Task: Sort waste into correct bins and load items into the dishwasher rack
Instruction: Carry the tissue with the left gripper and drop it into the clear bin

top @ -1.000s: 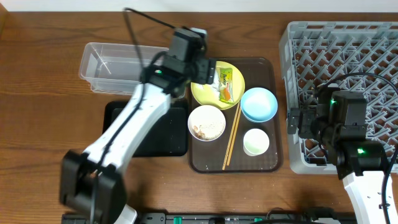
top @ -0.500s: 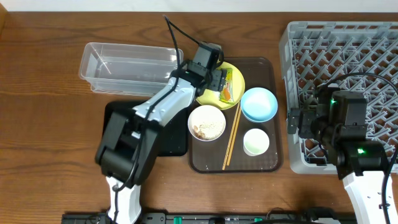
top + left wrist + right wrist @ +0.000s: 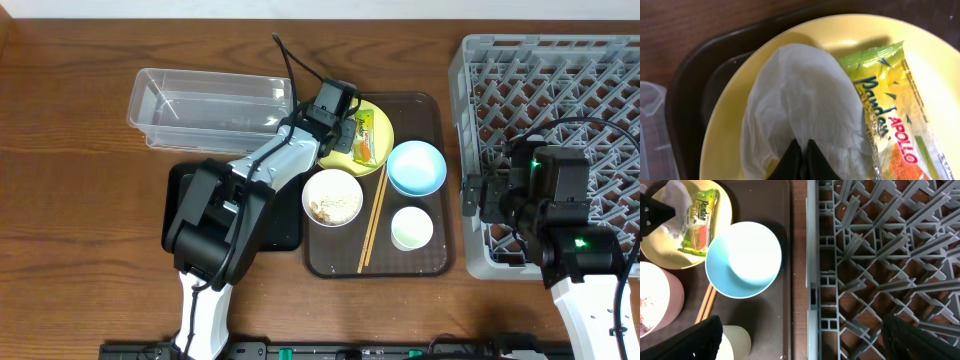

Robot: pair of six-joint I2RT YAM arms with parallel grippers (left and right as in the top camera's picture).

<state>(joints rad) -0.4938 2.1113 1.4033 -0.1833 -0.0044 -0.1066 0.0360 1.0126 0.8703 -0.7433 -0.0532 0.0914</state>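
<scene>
The left pincer (image 3: 802,159) shows only its two dark tips at the bottom edge of the left wrist view. They are pressed together on a gathered fold of the white paper (image 3: 795,95). From overhead the same pincer (image 3: 342,122) is masked by its own wrist, so the grip cannot be read there. The flat black tray (image 3: 185,190) lies largely under the left arm, with only its edges showing. The clear tub (image 3: 210,105) appears as just a cut-off corner in the left wrist view, and its inside looks bare from overhead.

The paper lies on the pale yellow plate (image 3: 840,30), touching the green-yellow-orange snack wrapper (image 3: 890,115) beside it. The plate sits in the back left corner of the dark brown serving tray (image 3: 430,110). Also on that tray are the light blue bowl (image 3: 743,259), the white bowl (image 3: 332,197) with whitish scraps inside, the small white cup (image 3: 412,228) and the chopsticks (image 3: 373,220), which lie between the bowls.

The right pincer (image 3: 801,325) is spread wide and holds nothing. Its fingers are cropped at the lower corners of the right wrist view, over the near left edge of the grey dishwasher rack (image 3: 880,255), which stands on the wooden surface (image 3: 70,200).
</scene>
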